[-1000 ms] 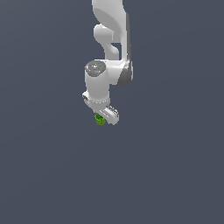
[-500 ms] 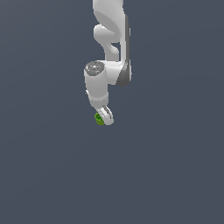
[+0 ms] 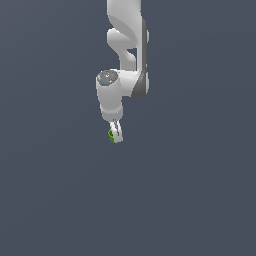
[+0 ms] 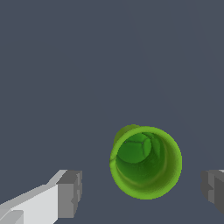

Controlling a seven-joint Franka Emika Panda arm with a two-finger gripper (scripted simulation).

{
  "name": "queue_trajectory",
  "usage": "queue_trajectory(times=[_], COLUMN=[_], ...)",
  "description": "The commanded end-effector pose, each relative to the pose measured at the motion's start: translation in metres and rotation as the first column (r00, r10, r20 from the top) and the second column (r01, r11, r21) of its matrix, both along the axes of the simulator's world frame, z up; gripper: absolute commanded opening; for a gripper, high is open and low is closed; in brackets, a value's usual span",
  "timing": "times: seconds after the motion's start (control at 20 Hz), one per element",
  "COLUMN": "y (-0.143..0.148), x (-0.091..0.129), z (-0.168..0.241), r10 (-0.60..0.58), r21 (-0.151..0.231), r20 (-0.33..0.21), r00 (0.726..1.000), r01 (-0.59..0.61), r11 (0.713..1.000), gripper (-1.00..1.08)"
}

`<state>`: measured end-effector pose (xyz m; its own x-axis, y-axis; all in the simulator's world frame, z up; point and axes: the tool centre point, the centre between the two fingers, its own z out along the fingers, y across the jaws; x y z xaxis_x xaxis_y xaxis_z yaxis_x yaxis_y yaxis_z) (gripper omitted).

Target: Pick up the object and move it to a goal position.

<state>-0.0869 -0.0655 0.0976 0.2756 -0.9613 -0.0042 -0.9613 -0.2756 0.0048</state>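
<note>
Hand hangs mid-frame in the exterior view beneath the white arm; its grey-padded fingers stand apart, touching nothing. Between them sits the object, a hollow bright green cup, showing as a green speck at the fingertips

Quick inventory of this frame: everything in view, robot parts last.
object: 1, bright green, a hollow cup-like shape in the wrist view, between the fingers with a gap showing on each side; in the exterior view a green speck at the gripper tip.
background: plain grey-blue all round, no other things in view.
arm: 1, white with grey joints, coming down from the top of the exterior view.
gripper: 1, white, pointing down.
fingers: 2, white with grey pads, one on each side of the object.
</note>
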Motion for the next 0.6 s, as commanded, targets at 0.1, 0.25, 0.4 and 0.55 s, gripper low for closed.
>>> queue_trajectory(times=[0.1,0.25,0.4,0.55], y=[-0.0022,-0.0031,-0.0037,-0.0039], x=[-0.0054,-0.0077,-0.0091,-0.0096], z=[-0.0028,-0.004,-0.0048,-0.005], r10=[-0.083,-0.118,-0.139,-0.146], r21=[-0.002,-0.002,-0.003,-0.003], r20=[0.003,0.005,0.005,0.006], r00=[0.997,0.993,0.99,0.989], r01=[0.083,0.118,0.139,0.146], r11=[0.997,0.993,0.99,0.989], gripper=[1.0,1.0,1.0,1.0])
